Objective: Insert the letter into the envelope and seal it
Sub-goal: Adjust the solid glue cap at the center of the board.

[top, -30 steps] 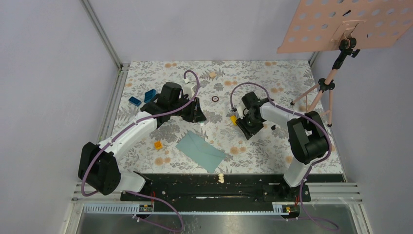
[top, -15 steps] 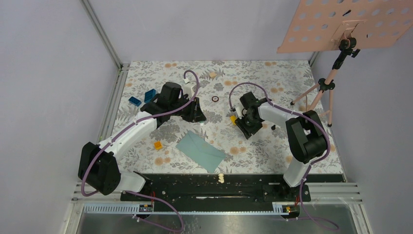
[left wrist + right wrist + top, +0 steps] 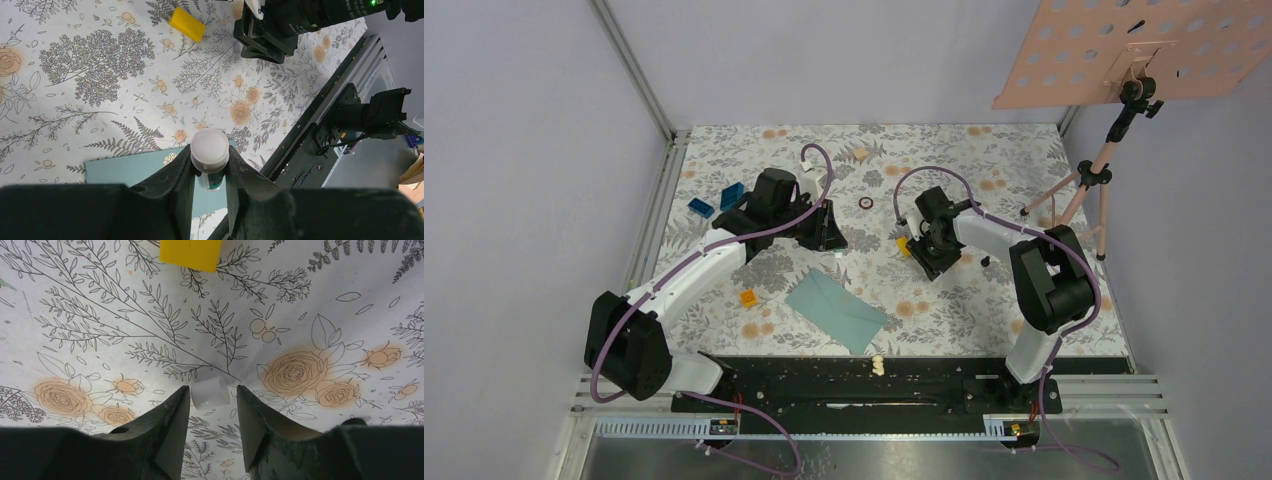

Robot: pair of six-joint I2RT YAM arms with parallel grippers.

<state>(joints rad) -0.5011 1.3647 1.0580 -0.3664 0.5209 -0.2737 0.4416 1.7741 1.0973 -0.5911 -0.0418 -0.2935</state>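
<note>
A floral-patterned bench is seen from above, with a pink perforated board carried on a tripod stand at the upper right of the frame. Two blue blocks are found at the left of the bench, an orange block below them, and a small dark ring near the middle. A yellow block lies just beside the right arm's wrist, and it shows at the top edge of the right wrist view. The envelope lies flat and askew in the lower middle of the frame, near the black rail, with nothing resting on it; whether anything is inside cannot be told. The left hand is closed on a white-capped tube with a green body, behind which the envelope's edge is seen in the left wrist view. The right hand is held low over the bench with its jaws apart, and a small white piece lies between them on the bench, a slim gap showing at each side.
</note>
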